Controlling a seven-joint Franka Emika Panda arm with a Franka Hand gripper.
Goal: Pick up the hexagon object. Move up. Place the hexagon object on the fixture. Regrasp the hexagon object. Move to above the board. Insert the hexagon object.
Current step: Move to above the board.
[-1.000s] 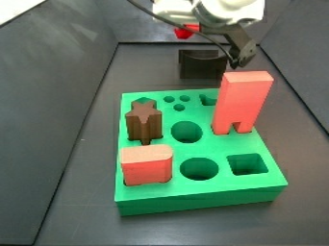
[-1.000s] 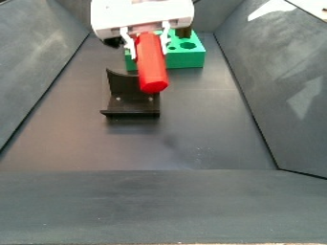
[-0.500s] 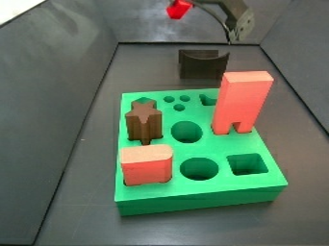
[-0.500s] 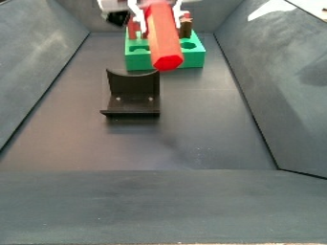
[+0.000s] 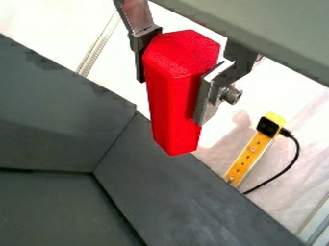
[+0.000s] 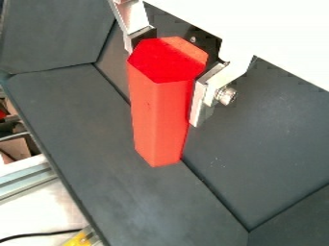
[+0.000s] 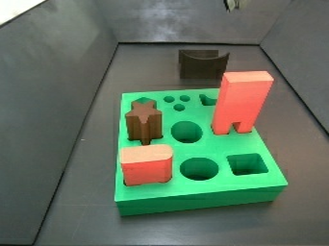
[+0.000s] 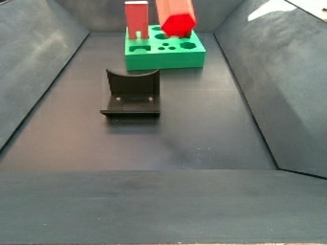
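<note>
My gripper (image 5: 180, 62) is shut on the hexagon object (image 5: 174, 96), a bright red bar hanging down between the silver fingers (image 5: 214, 82). It also shows held the same way in a wrist view (image 6: 161, 106). In a side view only the bar's lower end (image 8: 178, 21) shows at the top edge, high above the floor; the gripper is out of frame there. The black fixture (image 8: 130, 94) stands on the floor below, also seen in a side view (image 7: 199, 63). The green board (image 7: 257, 187) lies beyond the fixture (image 8: 166, 57).
On the board stand a tall salmon block (image 7: 243, 101), a brown star peg (image 7: 144, 120) and a shorter salmon block (image 7: 145, 165). Dark sloping walls enclose the floor on both sides.
The gripper has risen with the hexagon object, leaving the top of both side views; only the bar's lower end still shows in one.
</note>
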